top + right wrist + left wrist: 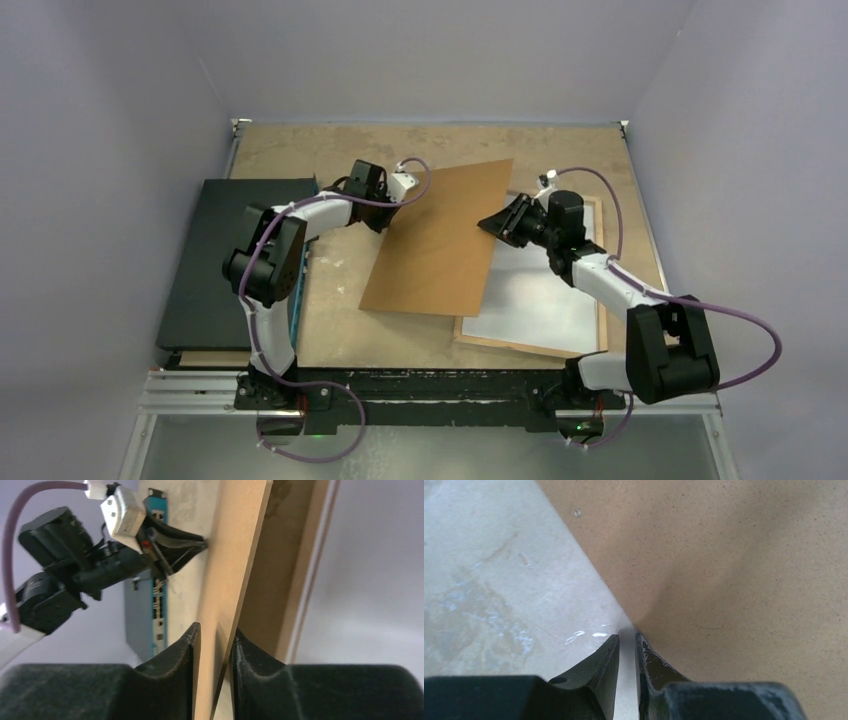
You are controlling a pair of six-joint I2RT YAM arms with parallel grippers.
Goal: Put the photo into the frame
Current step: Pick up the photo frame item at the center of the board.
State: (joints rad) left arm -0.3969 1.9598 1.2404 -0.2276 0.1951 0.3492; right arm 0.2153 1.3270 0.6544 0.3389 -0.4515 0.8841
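The frame (520,345) lies flat at the right of the table, with a light pane and a wood border; its edge shows in the right wrist view (309,555). Its brown backing board (440,240) is held tilted, partly over the frame. My right gripper (497,225) is closing on the board's right edge (235,555), which runs between its fingers (214,627). My left gripper (393,207) is shut with nothing between its fingers (626,635); its tips rest against the board (734,570) near the left edge. The photo's picture face is hidden; only a teal-edged sheet (150,580) shows.
A plain dark flat board (220,260) lies at the left, partly under my left arm. A thin teal strip (295,305) runs along its right side. Grey walls close in the tan table (300,150) on three sides.
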